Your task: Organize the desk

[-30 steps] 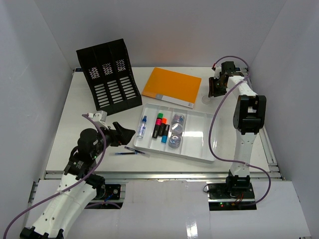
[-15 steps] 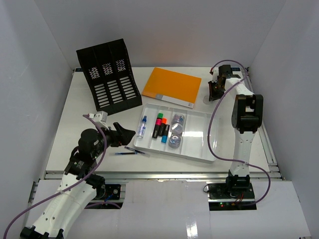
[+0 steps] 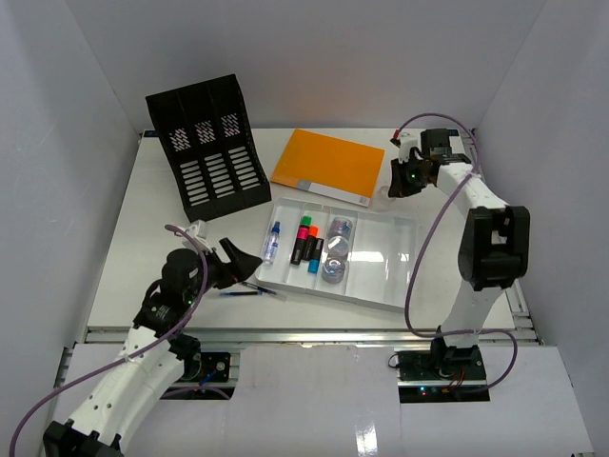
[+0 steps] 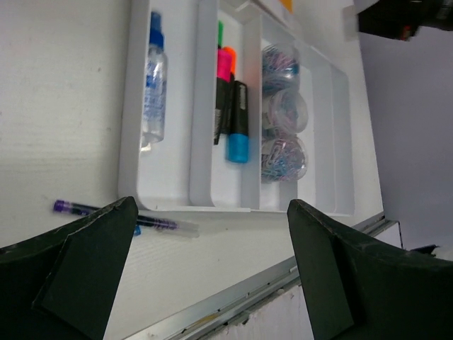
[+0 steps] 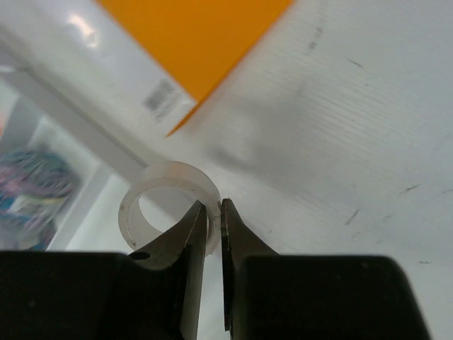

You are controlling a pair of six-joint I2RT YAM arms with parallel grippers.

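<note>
Top external view gives you the white bench (image 3: 143, 238) filling the middle of the frame, from the metal rail along the bottom to the back wall. At its upper left stands a black file rack (image 3: 209, 143), and right of that, at upper centre, an orange folder (image 3: 328, 164) lies flat. Below the folder you have a white tray (image 3: 381, 265) set at a slight slant. From its left end rightwards it holds a small bottle (image 3: 273, 243) with a blue cap, a bunch of highlighters (image 3: 306, 244) and three round tubs of paper clips (image 3: 336, 250). Two pens lie on the bench just beside the tray's lower left edge.

Your left fingers (image 3: 243, 257) sit at lower left, near the tray's left end and above the pens. In the left wrist view they are spread wide, one at each lower corner, with the pens showing between them.

Your right fingers (image 5: 198, 228) are at upper right in the top view, near the folder's right corner. In the right wrist view they pinch the wall of a clear ring (image 5: 168, 173), one finger inside it and the other outside. The ring shows at lower left of that view, just below the folder's corner; it is lifted off the bench
</note>
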